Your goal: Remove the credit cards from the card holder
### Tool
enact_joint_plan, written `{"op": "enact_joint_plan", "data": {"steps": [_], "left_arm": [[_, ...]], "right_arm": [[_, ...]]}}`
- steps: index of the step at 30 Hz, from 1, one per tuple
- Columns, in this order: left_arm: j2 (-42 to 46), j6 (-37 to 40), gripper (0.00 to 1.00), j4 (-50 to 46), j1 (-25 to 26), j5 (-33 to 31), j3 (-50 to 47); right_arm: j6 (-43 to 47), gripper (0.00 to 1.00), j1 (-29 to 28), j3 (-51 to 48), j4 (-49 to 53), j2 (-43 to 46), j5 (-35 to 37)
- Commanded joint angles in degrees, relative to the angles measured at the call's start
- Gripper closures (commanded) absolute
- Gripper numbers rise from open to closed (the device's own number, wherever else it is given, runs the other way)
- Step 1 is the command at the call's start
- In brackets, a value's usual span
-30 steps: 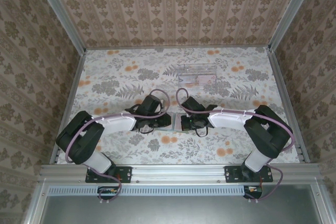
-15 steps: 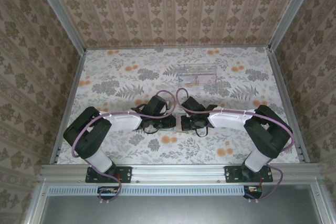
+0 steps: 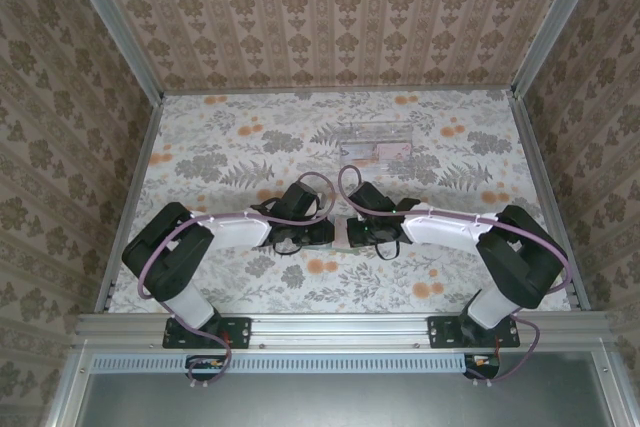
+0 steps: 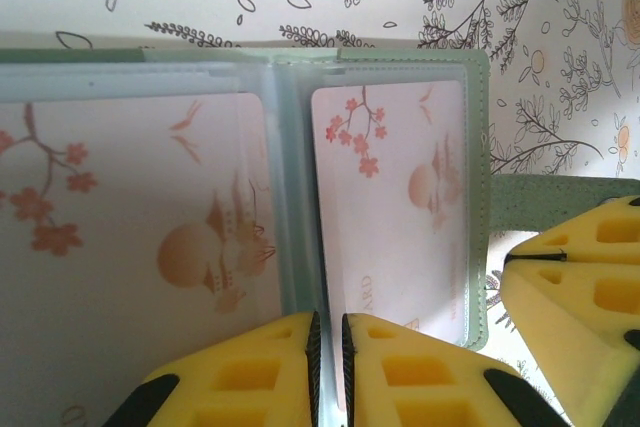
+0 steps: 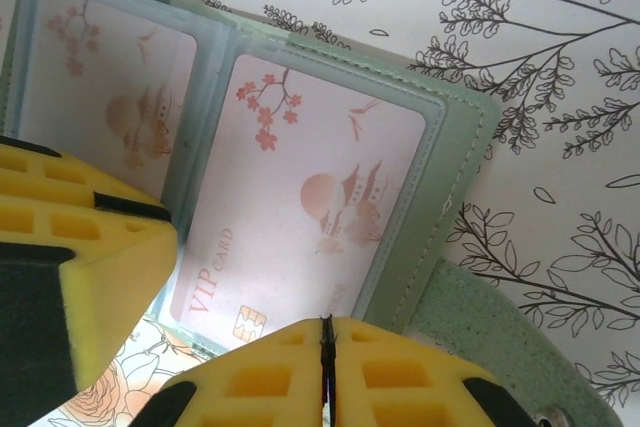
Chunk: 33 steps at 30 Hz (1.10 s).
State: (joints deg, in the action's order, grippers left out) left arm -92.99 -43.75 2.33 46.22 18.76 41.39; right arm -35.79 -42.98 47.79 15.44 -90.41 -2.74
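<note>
Floral-print desk (image 3: 230,137), patterned walls on three sides; both arms meet at mid-desk.

1. Left hand (image 4: 330,352). Fingers all but pressed together, pinching a clear sleeve of the holder (image 4: 479,147) at its fold.
2. Holder. Lies open and flat on the desk, under and just ahead of both hands. Two pink cards (image 4: 390,197) sit in sleeves, one to each side of the left hand's fingers.
3. Right hand (image 5: 325,372). Fingers pressed together at the near edge of the "VIP" card; whether they nip that edge I cannot tell. Just beside the left hand.
4. Tray (image 3: 380,137). Clear, well beyond both hands.

Risks, as judged. A card may drag its sleeve along, so the whole holder would lift or slide if the left pinch is weak. A thin, slick card may slip from pressed fingers. Hands this close could knock each other on the pull.

Views compared. Top view gives the arms' layout and the tray, with the holder a mere sliver between the hands. Left wrist view gives the slit between the left fingers. Right wrist view gives the card's lettering and chip, and the holder's strap (image 5: 500,347) with its snap.
</note>
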Motion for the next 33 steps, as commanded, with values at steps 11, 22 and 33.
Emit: {"op": "enact_joint_plan", "data": {"steps": [11,22,33], "left_arm": [[8.5,1.5,0.82,-5.4,-3.9,-2.9,-2.3],[4.5,1.2,0.84,-2.8,-5.1,-2.7,-5.9],[5.1,1.3,0.84,-3.1,-5.0,-2.7,-5.9]], "right_arm": [[0.0,0.93,0.4,-0.9,-1.0,-4.9,0.1],[-0.6,0.94,0.3,0.2,-2.9,-5.7,-2.4],[-1.3,0.94,-0.6,2.8,-4.1,-8.6,-4.1]]}}
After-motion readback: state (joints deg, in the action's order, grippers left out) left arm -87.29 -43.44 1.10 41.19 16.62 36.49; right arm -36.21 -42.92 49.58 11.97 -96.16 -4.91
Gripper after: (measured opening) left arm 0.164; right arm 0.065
